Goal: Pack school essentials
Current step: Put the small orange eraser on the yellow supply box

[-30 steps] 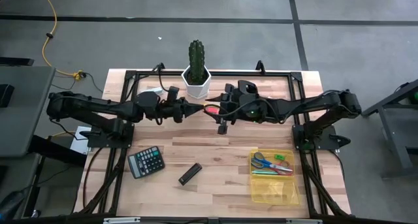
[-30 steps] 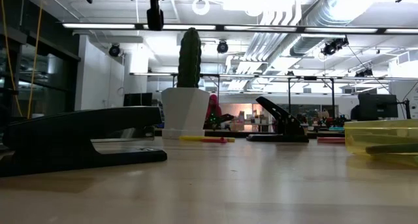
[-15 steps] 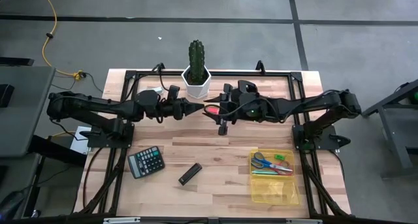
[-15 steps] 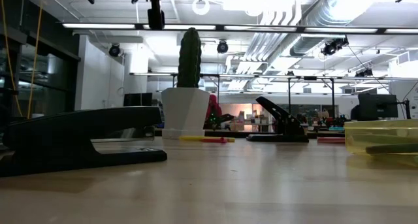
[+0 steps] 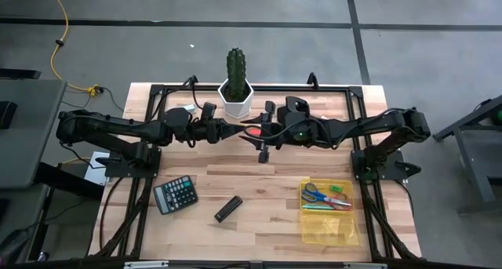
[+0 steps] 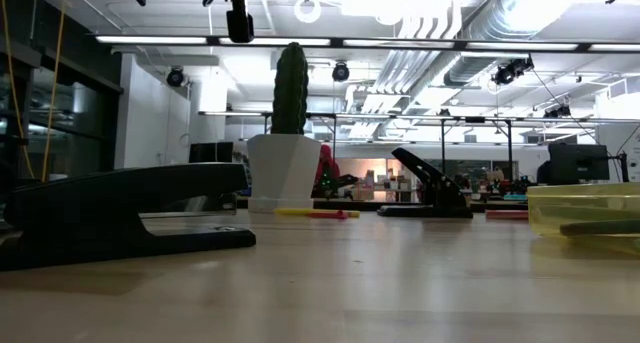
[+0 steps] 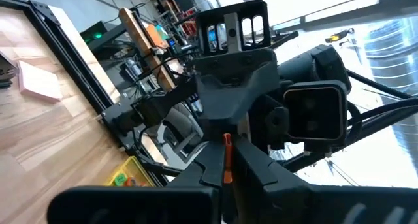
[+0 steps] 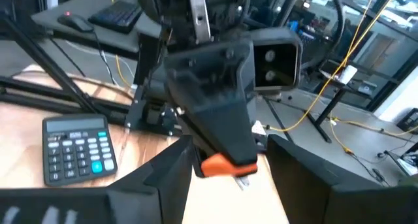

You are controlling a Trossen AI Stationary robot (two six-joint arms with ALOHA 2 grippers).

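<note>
No readable labels; calculator (image 8: pixel 77 147) keys seemingly blurred.

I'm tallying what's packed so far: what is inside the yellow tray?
In the yellow tray: blue scissors, a red item, green pens and a yellow one. The near half looks bare; anything beneath the scissors is hidden.

Two matte black jointed arms, built of rounded tubular links, sit on black metal frame bases. The left gripper (image 5: pixel 234 129) tapers to a narrow pointed black wedge. The right gripper (image 5: pixel 252 132) is blockier, with a small green light glowing on its wrist housing and thin black cables looping nearby.
</note>
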